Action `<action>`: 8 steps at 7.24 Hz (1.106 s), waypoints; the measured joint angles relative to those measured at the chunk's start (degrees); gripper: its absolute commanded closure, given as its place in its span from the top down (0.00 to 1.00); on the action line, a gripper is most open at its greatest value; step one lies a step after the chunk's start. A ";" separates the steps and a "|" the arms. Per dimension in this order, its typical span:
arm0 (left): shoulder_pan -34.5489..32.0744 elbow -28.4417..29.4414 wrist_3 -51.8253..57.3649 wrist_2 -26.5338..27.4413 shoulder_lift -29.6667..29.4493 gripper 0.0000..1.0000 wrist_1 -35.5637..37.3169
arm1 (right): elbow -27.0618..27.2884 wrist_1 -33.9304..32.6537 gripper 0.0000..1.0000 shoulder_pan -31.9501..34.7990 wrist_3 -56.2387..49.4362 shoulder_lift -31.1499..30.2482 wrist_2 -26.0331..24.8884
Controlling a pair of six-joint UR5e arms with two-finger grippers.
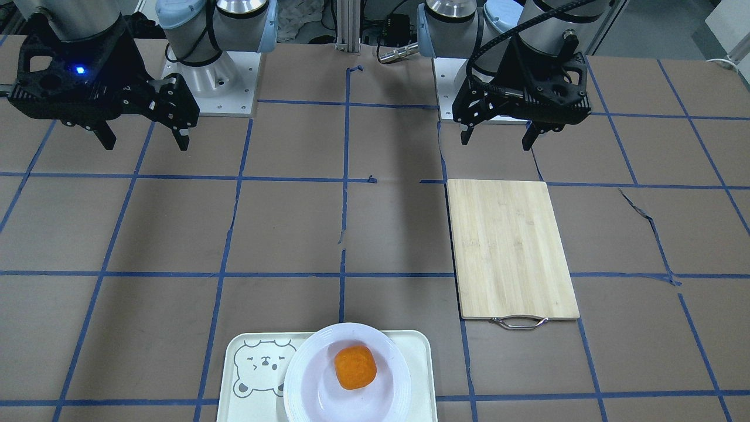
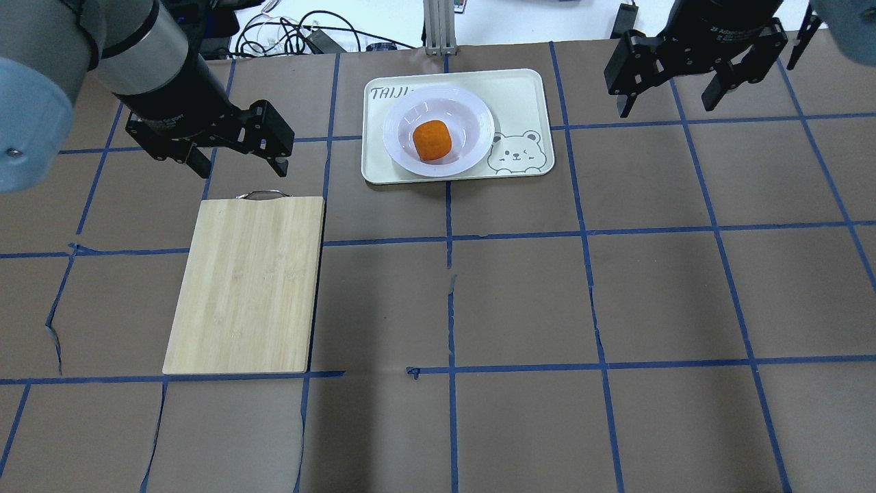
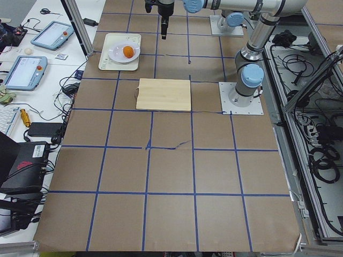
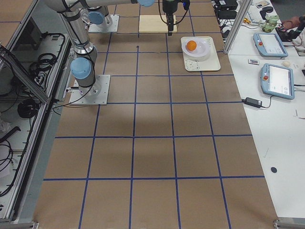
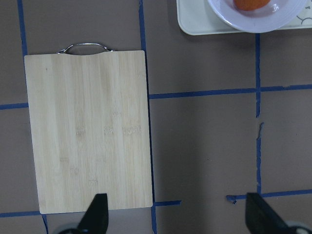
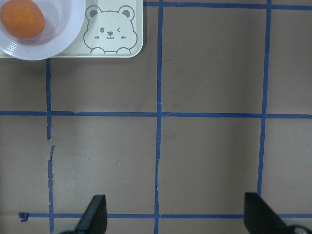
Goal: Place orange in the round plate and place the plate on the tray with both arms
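Note:
The orange (image 2: 432, 140) lies in the sunken centre of the round plate (image 2: 400, 116). The plate rests on the tray (image 2: 527, 89), beside its bear face, at the far middle of the table. My left gripper (image 2: 241, 164) hangs open and empty high over the right edge of the cutting board, well left of the tray. On the other side, my right gripper (image 2: 667, 106) is also open and empty, raised above bare table. In the left wrist view the plate (image 5: 253, 22) and orange show at the top edge. The right wrist view has the orange (image 6: 22, 19) in its top left corner.
A wooden cutting board (image 2: 250, 284) with a metal handle lies on the robot's left half of the table. Brown paper with blue tape lines covers the table. Tablets (image 4: 274, 45) and cables sit on the white bench beyond the tray side.

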 measured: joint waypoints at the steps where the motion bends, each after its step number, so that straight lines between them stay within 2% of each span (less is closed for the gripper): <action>1: 0.00 0.00 0.00 0.00 0.00 1.00 0.00 | 0.00 0.00 1.00 -0.01 0.00 -0.02 -0.01; 8: 0.07 0.00 0.00 0.14 0.01 1.00 0.00 | -0.46 0.31 1.00 -0.02 0.38 -0.36 -0.92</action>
